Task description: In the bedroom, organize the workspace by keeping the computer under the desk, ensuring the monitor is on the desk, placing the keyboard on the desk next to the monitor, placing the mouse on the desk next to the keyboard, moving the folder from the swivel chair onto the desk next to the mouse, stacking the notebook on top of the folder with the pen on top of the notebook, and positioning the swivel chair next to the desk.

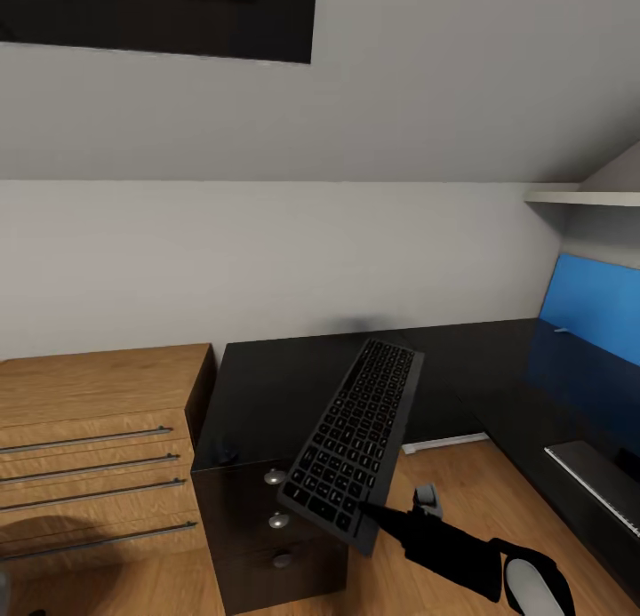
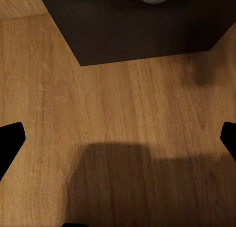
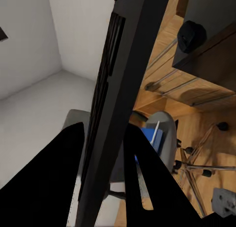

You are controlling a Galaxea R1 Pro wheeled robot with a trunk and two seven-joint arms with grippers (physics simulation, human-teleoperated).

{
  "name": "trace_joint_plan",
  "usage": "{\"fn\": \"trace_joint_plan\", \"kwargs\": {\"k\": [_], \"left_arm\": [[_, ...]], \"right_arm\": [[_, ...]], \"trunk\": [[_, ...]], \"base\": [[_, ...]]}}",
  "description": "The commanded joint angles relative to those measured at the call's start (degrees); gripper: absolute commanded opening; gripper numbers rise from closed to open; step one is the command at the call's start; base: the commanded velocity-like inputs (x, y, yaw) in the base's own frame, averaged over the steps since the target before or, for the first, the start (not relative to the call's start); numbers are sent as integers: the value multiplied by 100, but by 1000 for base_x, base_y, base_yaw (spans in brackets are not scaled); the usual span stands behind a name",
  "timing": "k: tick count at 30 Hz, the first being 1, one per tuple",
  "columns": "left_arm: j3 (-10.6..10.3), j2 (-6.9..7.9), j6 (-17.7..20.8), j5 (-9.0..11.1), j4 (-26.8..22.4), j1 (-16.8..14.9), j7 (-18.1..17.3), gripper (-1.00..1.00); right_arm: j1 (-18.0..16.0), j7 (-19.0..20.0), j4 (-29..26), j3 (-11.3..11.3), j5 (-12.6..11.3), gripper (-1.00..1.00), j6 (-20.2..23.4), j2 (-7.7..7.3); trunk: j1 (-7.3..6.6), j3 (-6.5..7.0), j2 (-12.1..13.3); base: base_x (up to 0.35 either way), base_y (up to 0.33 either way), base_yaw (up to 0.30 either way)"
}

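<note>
Right jaws (image 1: 373,514) clamp the keyboard (image 1: 356,434), tilted above the counter (image 1: 267,376), not yet laid. Left jaws (image 2: 118,138) spread, empty. Folder (image 3: 150,138) on swivel chair (image 3: 167,133).

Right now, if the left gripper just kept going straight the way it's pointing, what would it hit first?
The wooden floor. The left gripper points down at bare boards, fingertips spread wide, nothing between them. The desk's black drawer unit lies off that line, so the floor probably comes first.
</note>
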Motion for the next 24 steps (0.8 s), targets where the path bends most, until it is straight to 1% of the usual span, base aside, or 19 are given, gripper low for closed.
{"fn": "trace_joint_plan", "kwargs": {"k": [1, 4, 12, 19, 24], "left_arm": [[-36, 5, 12, 41, -8, -5, 48, 100], [-33, 5, 12, 41, -9, -5, 48, 100], [-35, 9, 12, 41, -9, -5, 48, 100], [-34, 10, -7, 41, -9, -5, 48, 100], [-31, 13, -14, 41, -9, -5, 48, 100]], "right_arm": [[-4, 33, 5, -1, -16, -100, 54, -6], [-4, 55, 14, -2, -130, -100, 126, -9], [-4, 48, 45, 0, -187, -100, 126, -4], [-4, 43, 48, 7, -192, -100, 127, -1], [-4, 41, 50, 7, -193, -100, 127, 5]], "trunk": [[0, -6, -3], [0, -6, -3], [0, -8, -3], [0, -34, -3], [0, -59, -3]], "base": [[0, 0, 0], [0, 0, 0], [0, 0, 23], [-35, 0, 215], [-266, 0, 239]]}}
